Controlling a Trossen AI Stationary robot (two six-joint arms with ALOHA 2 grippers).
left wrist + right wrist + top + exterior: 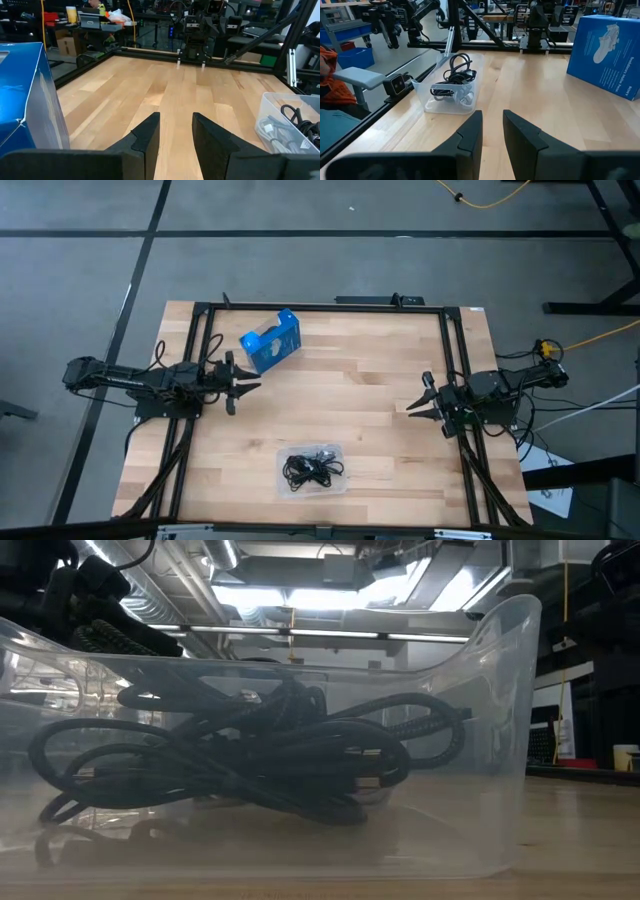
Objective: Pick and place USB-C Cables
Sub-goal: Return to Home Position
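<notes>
The USB-C cables (312,468) lie tangled together inside the clear plastic tray (285,482) near the table's near edge. In the low view the black cables (250,765) fill the tray right in front of the camera. The right wrist view shows black coils (459,67) on top of a lighter cable (445,92). A grey cable (270,131) also shows in the left wrist view. My left gripper (243,385) hovers open at the table's left side, beside the blue box (270,340). My right gripper (416,404) hovers open at the right side. Both are far from the tray.
The blue box with white marks (607,47) stands on the table's far left part, close to my left gripper (176,127). A black frame rail (320,307) runs around the table top. Bare wood (350,395) lies between the two grippers and the tray.
</notes>
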